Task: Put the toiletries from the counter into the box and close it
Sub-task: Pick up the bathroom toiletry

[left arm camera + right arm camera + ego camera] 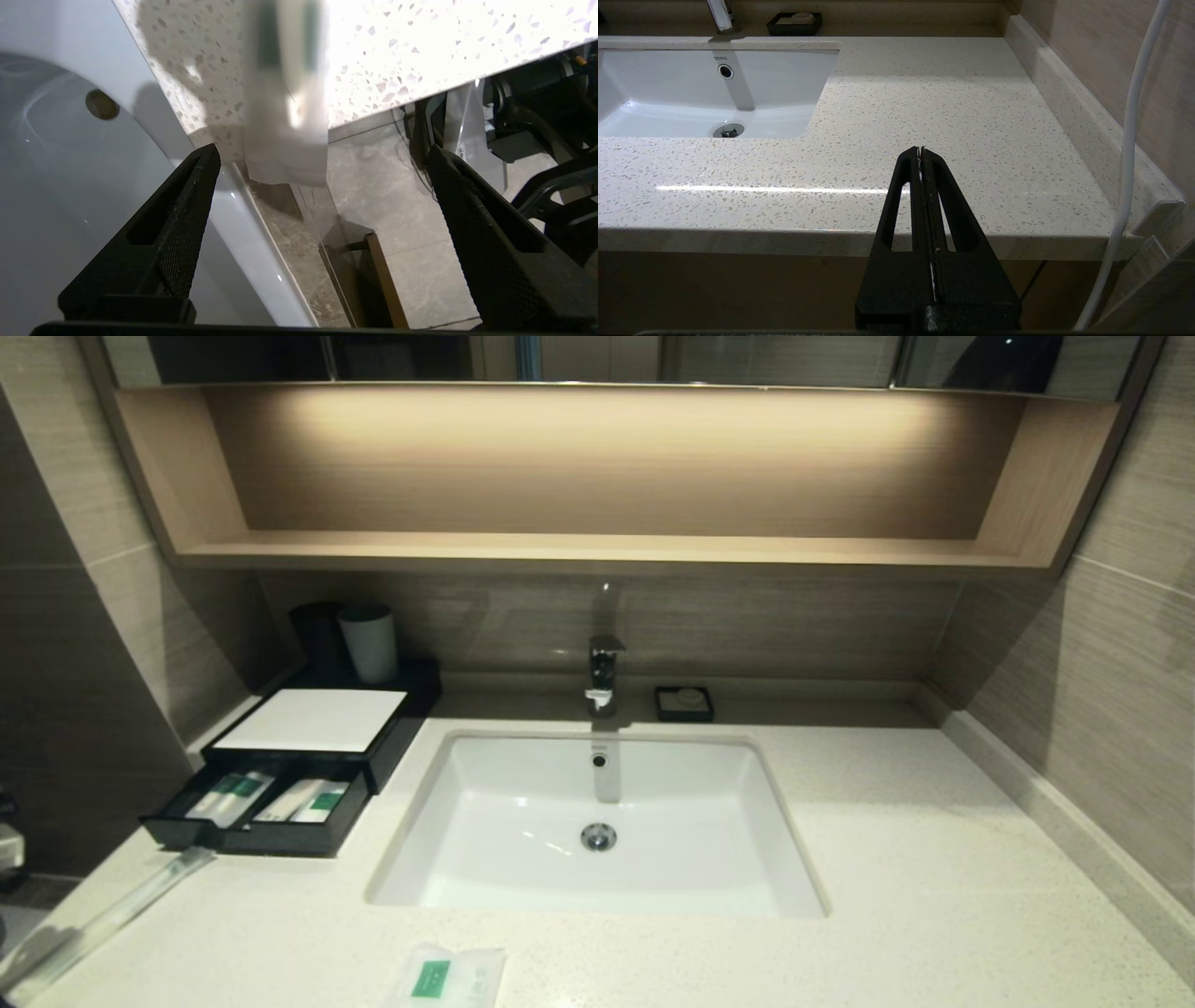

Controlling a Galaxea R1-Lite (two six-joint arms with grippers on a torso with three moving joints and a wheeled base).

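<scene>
From the head view, the black box (317, 721) sits at the far left of the desk (887, 859), its drawer (257, 812) pulled out toward the near side with wrapped, green-labelled packets (271, 798) lying inside. One clear-wrapped toothbrush (112, 919) lies on the desk just near of the drawer, slanting toward the near left edge, and the white sachet (448, 978) rests at the near edge in front of the sink (597, 826). A grey cup (368, 642) stands behind the box, and a soap dish (684, 703) sits right of the tap (604, 674). In the left wrist view, the left tool (322, 154) hangs spread wide just off the desk's edge, a blurred wrapped packet (285, 93) overhanging that edge between its fingers, untouched. In the right wrist view, the right tool (920, 150) is pressed together, empty, hovering near the desk's front edge, right of the sink.
</scene>
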